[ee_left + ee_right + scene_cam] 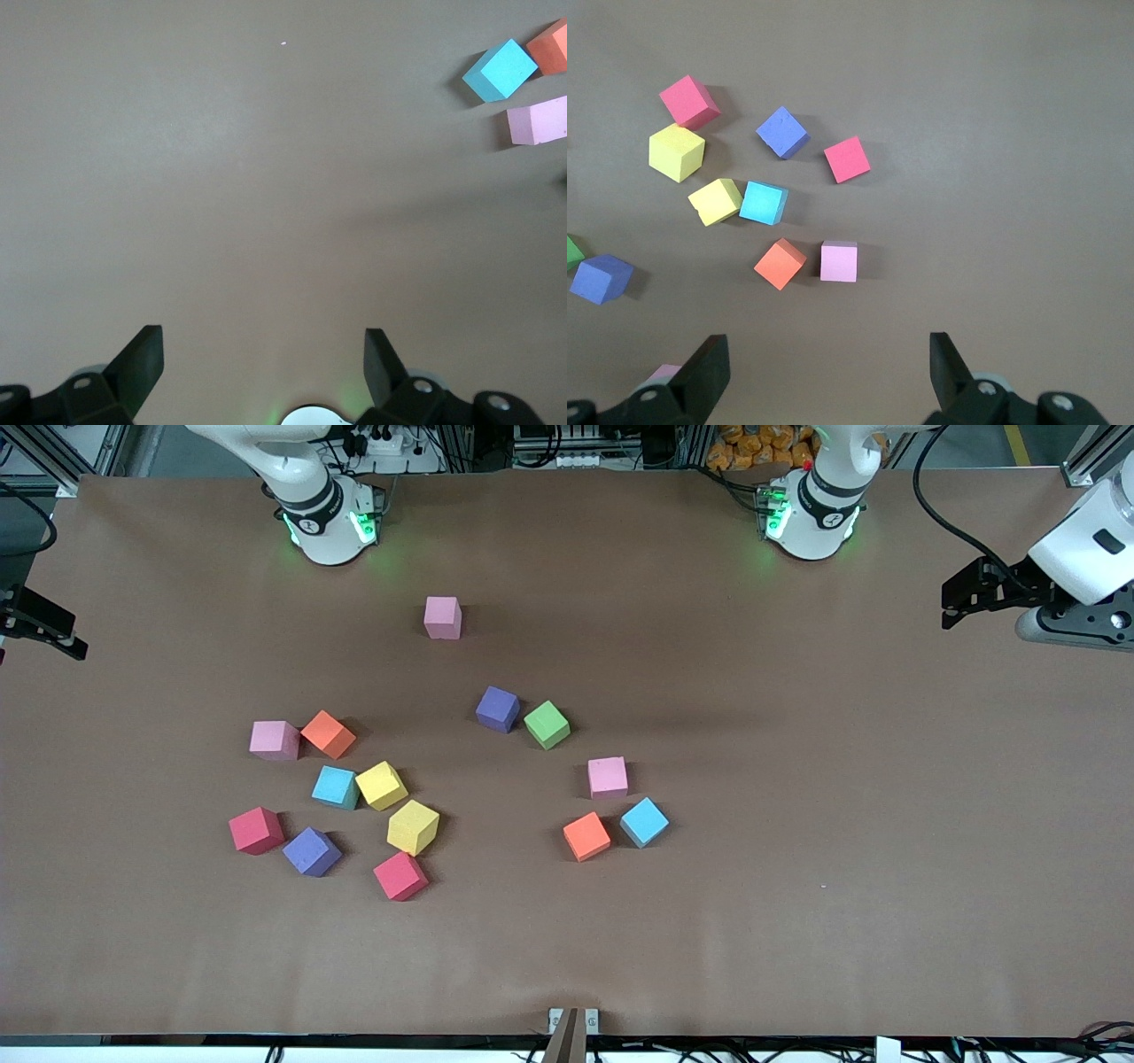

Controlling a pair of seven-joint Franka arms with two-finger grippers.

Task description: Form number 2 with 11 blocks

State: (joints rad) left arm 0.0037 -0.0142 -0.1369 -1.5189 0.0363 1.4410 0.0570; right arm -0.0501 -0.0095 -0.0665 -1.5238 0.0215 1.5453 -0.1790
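A: Status of the number 2?

B: Not begun. The blocks [416, 779] lie scattered on the counter [797, 868], no row formed. One pink block [442, 617] sits alone, nearest the arm bases; the purple block [497, 708] and green block [547, 724] touch near the middle. A loose cluster lies toward the right arm's end, two red cubes [256, 830] among it. All eleven placements remain.

A: Grippers?

B: Left gripper [263, 354] hangs over bare counter at the left arm's end, jaws spread wide, holding nothing. Right gripper [828, 359] likewise wide apart and empty, over the right arm's end. Both arms wait.
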